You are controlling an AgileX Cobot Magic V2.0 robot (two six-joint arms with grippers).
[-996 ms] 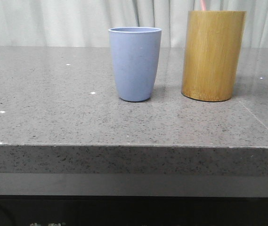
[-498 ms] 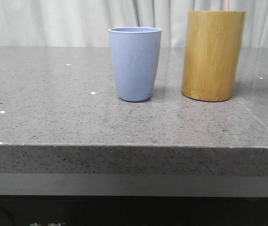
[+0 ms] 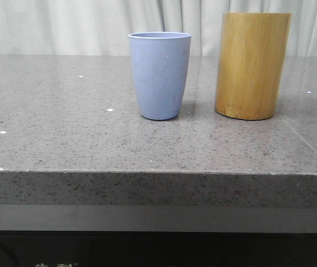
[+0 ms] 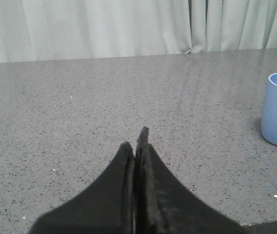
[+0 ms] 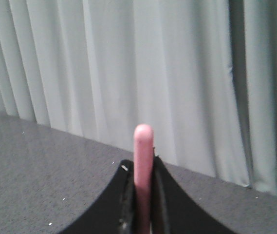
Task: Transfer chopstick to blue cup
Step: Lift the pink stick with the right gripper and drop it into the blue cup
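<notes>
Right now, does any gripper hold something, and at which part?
The right gripper holds a pink chopstick just below its rounded end. The left gripper is shut on nothing.

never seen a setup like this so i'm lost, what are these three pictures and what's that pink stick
These come from a two-armed robot at a grey stone table. One camera looks forward over the table: it shows a blue cup and, to its right, a taller bamboo holder. Neither arm shows there. The other two cameras sit on the wrists, looking along each end effector. The left end effector is shut on nothing, low over the table, with the cup off to one side. The right end effector is shut on a pink chopstick, whose rounded end stands against the curtain. The job is to put it in the blue cup, which is not yet done.
</notes>
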